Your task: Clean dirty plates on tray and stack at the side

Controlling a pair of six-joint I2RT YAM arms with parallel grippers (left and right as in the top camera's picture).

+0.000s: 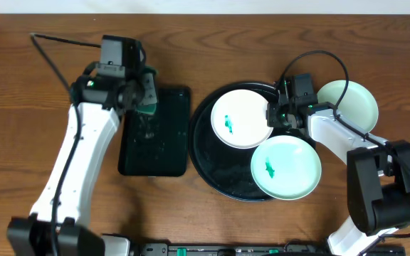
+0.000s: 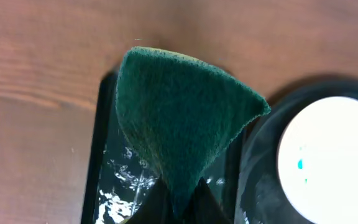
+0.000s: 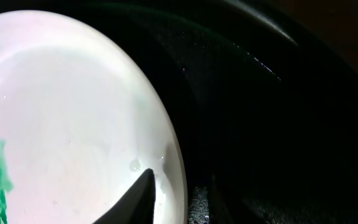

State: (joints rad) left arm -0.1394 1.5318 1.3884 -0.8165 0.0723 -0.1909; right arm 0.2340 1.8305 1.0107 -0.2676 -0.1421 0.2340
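Right fingers point(image 3: 138, 198) astride plate point(image 3: 61, 112) rim, left fingers point(image 2: 151, 205) pinching green sponge point(image 2: 179, 106)

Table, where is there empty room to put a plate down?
Bare wood: the left side, past the left arm, and the near edge below the small tray. Crowded: the round tray holds a white plate and a mint plate; a third plate and the right arm fill the right.

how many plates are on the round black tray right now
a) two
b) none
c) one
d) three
a: a smeared plate and a second smeared plate lie on the tray; the third plate sits off it on the right.
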